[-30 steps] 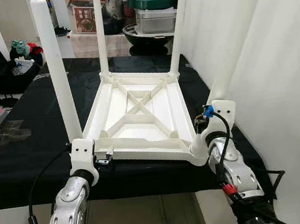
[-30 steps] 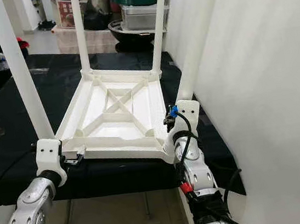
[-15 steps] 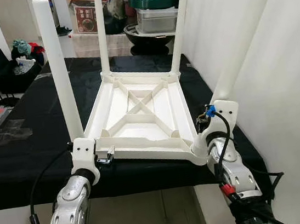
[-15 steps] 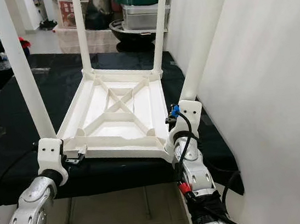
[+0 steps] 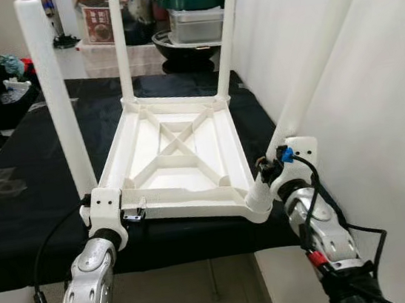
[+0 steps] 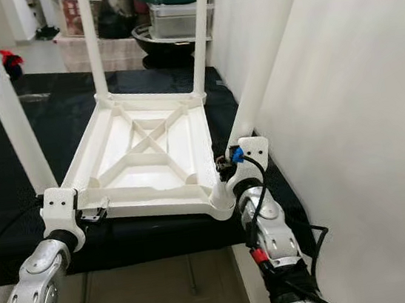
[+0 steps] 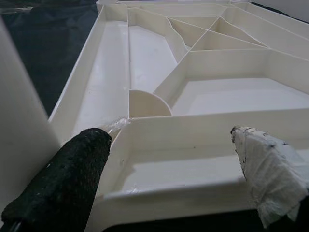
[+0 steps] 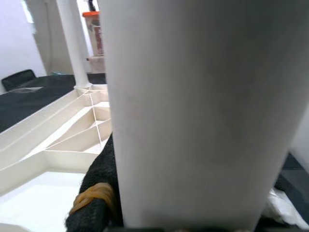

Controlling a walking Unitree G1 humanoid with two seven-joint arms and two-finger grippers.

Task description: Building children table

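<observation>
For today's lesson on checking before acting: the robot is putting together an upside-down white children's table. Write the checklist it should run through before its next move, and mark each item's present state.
1. Table top lies flat, underside up, on the black cloth: ok.
2. Two far legs stand upright in their sockets: ok.
3. Near left leg upright: ok.
4. Near right leg upright: not ok, it leans toward the wall.
5. Right gripper around the near right leg: ok.
6. Left gripper open at the table's near edge: ok.
</observation>
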